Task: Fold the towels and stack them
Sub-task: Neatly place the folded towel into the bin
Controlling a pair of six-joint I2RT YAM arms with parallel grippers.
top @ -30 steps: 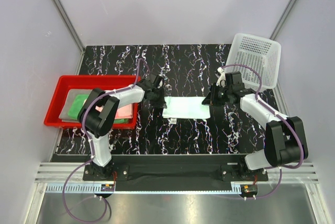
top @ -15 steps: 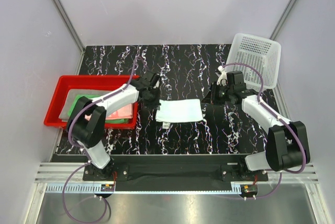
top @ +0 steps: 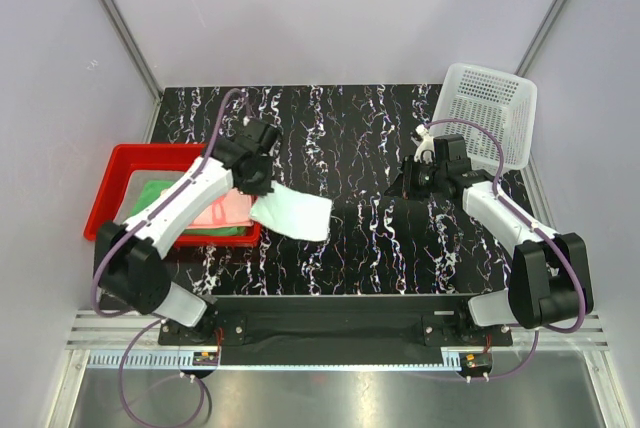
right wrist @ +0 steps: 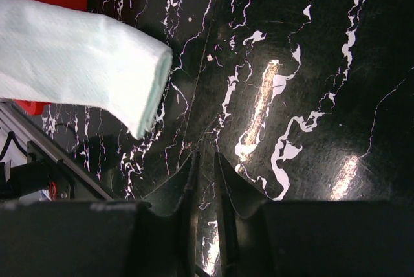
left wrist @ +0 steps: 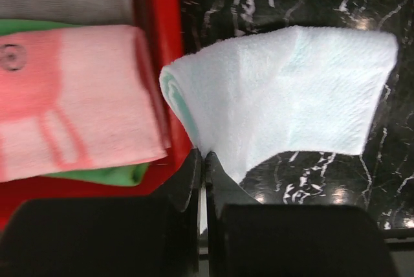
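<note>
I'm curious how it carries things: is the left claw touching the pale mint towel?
Touching. The left wrist view shows the left gripper pinched shut on the pale mint towel at its edge.

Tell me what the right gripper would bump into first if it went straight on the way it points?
Probably the bare black table. The right gripper points at it, and the mint towel is off to one side.

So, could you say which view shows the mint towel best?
Left wrist: the mint towel fills the frame, pinched by the left pincer. Top shows it small by the tray; right wrist, only one end.
</note>
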